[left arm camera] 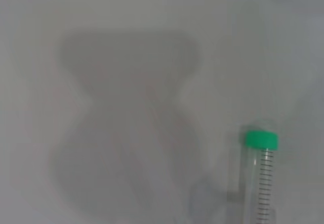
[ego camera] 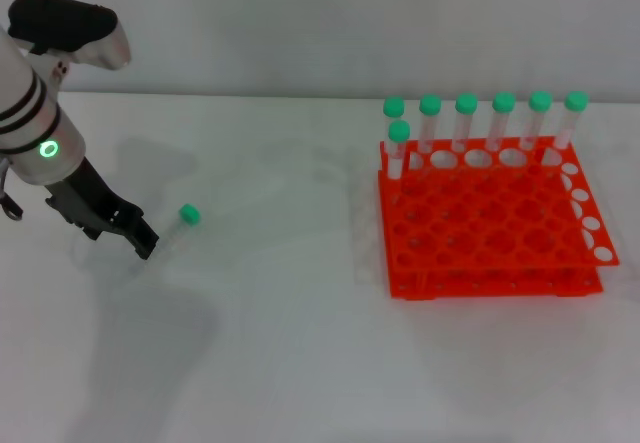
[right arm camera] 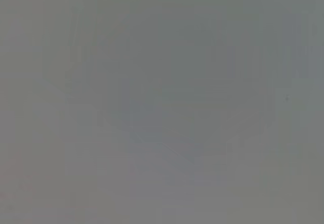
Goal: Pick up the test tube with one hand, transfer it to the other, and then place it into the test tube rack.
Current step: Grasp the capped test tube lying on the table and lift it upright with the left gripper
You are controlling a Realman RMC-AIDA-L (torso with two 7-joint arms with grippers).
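The slim clear plastic test tube (ego camera: pixel 172 231) with its green screw cap lies flat on the white table (ego camera: pixel 300 343), well to the left of the rack, its cap toward the far right and its pointed end toward the robot's left gripper. In the left wrist view the same tube (left arm camera: pixel 260 183) shows printed graduation marks running down its clear wall below the cap. Lying on its side like this, it looks set out as the loose piece to be collected, since nothing supports it and it is free to roll.

The bright orange plastic two-tier test tube rack (ego camera: pixel 490 223) sits well apart on the right side of the table. Seven other green-capped tubes (ego camera: pixel 466 123) stand upright along its far edge, which leaves most of the round holes free; any of these could take the loose tube.

The black two-fingered left gripper (ego camera: pixel 140 241), on a white-silver arm with a green ring light, hangs low over the table with its fingertips just beside the tube's pointed end. It holds nothing, its fingers stand wide open, and I cannot tell whether they touch the tube. By my reading, the pick-up is not yet done.

The right gripper is not visible in any view; its wrist camera shows only a plain grey field.
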